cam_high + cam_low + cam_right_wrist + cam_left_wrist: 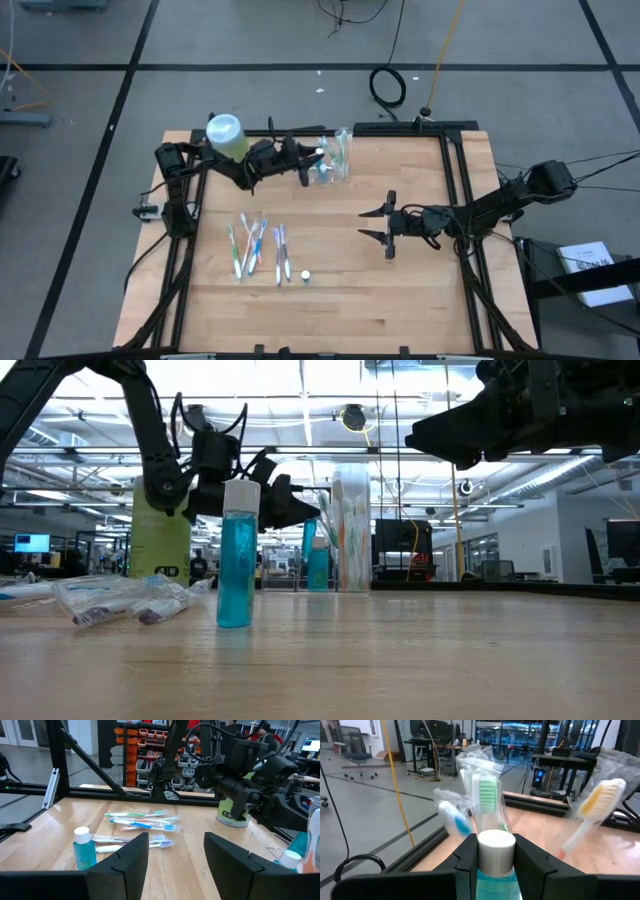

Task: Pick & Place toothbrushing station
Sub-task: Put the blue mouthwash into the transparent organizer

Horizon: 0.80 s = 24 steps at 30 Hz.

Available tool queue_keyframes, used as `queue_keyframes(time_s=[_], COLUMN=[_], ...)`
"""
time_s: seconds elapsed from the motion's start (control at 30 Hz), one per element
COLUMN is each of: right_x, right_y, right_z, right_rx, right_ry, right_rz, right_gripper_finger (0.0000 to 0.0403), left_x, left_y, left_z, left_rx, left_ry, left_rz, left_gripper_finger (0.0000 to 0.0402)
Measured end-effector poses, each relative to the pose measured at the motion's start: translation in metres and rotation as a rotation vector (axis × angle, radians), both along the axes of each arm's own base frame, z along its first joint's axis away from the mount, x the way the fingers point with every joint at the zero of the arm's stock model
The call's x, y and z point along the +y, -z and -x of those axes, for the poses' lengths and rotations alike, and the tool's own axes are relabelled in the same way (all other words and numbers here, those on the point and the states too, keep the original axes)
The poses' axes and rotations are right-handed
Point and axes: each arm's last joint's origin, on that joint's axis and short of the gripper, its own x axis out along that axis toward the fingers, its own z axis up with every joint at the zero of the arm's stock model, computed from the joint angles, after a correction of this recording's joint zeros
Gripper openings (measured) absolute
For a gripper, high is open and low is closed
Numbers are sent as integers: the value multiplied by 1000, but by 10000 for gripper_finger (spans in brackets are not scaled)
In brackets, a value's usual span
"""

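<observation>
The clear toothbrushing station (338,156) stands on its base at the table's far middle, with wrapped toothbrushes (485,787) upright in it. It also shows in the low view (350,530). My left gripper (303,166) is over its left part, shut on a small blue bottle with a white cap (495,847). My right gripper (384,225) is open and empty above the table's right middle, well clear of the station. My left gripper (495,851) pinches the small blue bottle between its two fingers at the white cap (495,842). The fingers come in level from the table's left. The bottle is upright, with its lower end (317,582) well above the table, over the station's left part.
A light-green bottle (226,137) stands at the far left, behind my left arm. Several loose toothbrushes (258,248) lie at the left middle. A second small blue bottle (305,275) stands near them. Black frame rails (455,190) run along the table's sides.
</observation>
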Motion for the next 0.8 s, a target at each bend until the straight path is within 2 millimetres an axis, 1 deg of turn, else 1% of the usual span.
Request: queue_keyframes(time_s=[0.8], right_x=[0], right_y=[0], right_z=[0], right_rx=[-5], right_ry=[0], right_rz=[-1], right_gripper_finger=[183], left_x=[-5], left_y=[2], left_z=[-1], left_rx=[10], left_ry=[12], left_rz=[-3], left_gripper_finger=[88])
